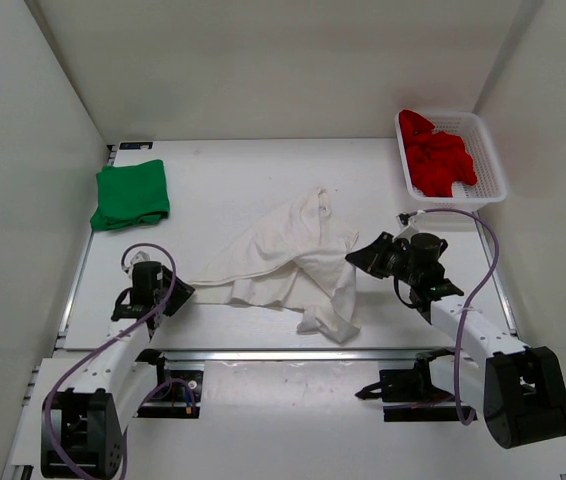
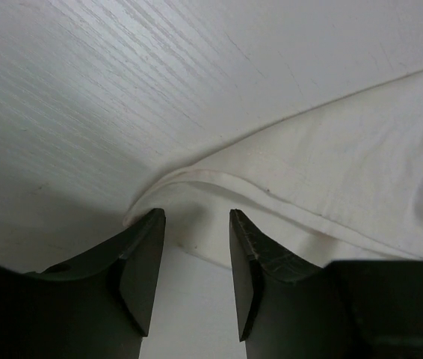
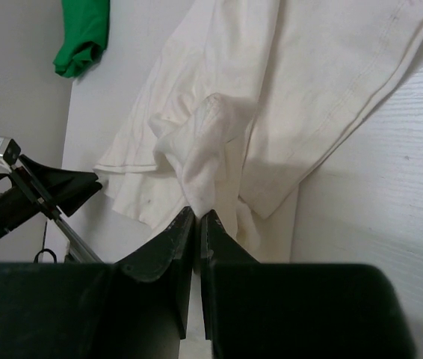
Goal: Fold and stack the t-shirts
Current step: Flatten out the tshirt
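Jaws of our left gripper [image 2: 195,218] stand apart, the hem corner of the crumpled white cloth t-shirt [image 2: 346,164] just ahead between them; our right gripper [image 3: 198,215] pinches its far side, the shirt lying across the table [image 1: 223,180] between both.

1. The folded bright green cloth t-shirt [image 1: 131,195] lies on the white table [image 1: 233,175], near its far left corner and close to the left edge.
2. The white plastic mesh basket [image 1: 489,160] sits at the far right corner, and the bunched red cloth t-shirt [image 1: 438,160] lies in it.
3. The rumpled white cloth t-shirt [image 1: 283,262] lies mid-table, reaching toward the near edge, well apart from the other two.
4. The left gripper [image 1: 183,293] is at this t-shirt's left tip, and the right gripper [image 1: 353,258] is on its right side.
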### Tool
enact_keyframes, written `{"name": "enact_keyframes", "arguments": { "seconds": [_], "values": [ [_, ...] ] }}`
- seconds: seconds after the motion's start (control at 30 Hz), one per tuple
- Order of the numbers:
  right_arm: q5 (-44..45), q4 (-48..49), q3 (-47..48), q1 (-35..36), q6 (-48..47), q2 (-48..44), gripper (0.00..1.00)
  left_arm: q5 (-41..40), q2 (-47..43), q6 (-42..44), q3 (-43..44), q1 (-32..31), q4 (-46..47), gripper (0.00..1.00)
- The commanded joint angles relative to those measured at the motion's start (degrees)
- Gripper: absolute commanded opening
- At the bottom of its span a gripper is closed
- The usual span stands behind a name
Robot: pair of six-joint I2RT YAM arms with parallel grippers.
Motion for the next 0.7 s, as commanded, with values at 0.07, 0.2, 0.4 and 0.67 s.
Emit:
{"name": "enact_keyframes", "arguments": {
  "seconds": [0.07,0.2,0.4,0.67],
  "values": [
    [-3.04,4.22,0.12,-1.20,-0.81,-1.19,0.04,0.08,0.02,-0.04,0.82,0.22,-8.39,0.55],
    [-4.70,6.50,0.12,-3.04,0.60,-1.36,0.04,-2.01,-0.50,2.15,2.85,0.57,-11.56,0.59],
    [-5.59,7.57,1.88,-6.38,2.88,-2.16,0.03,-2.55,-1.90,2.60,3.47,-0.65,-13.58,0.62],
    [-3.57,6.61,6.71,-5.78,3.42,0.12,0.02,-0.27,1.43,0.85,1.10,-5.13,-6.56,0.89]
  ]
}}
